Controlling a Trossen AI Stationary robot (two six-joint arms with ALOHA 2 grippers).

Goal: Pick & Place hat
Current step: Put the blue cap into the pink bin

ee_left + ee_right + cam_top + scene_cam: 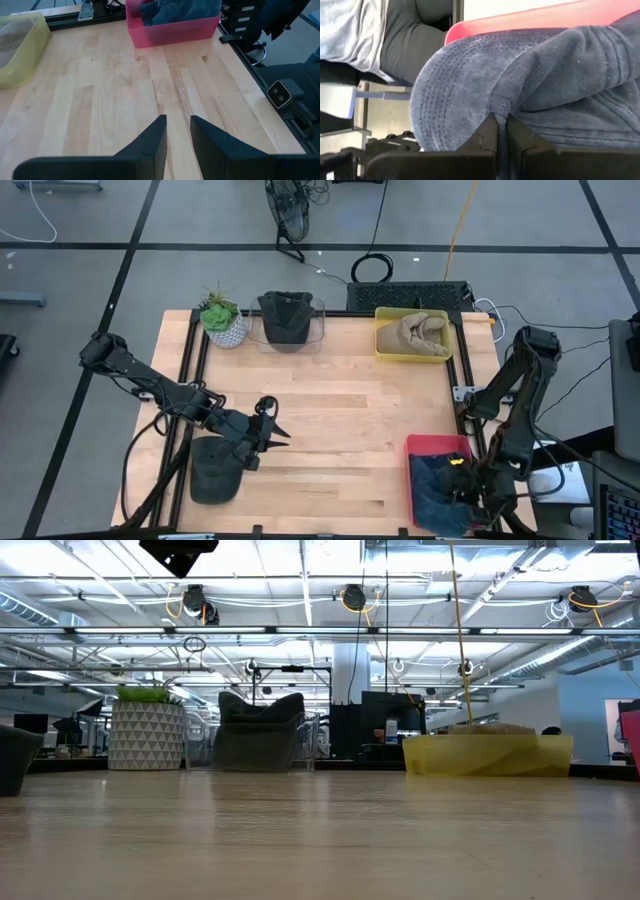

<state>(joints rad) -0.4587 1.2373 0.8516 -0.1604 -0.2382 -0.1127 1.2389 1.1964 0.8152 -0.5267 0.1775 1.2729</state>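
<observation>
Right gripper (501,131) is pinched on the blue hat (520,85) in the red bin (425,447) at 5 o'clock, left gripper (177,131) slightly apart, empty.

Bright, even overhead light; perhaps slight blur

Wood table (340,430): plant pot (224,323), clear bin (288,330), yellow bin (412,340), pink bin (425,450), dark hat (214,470).
</observation>
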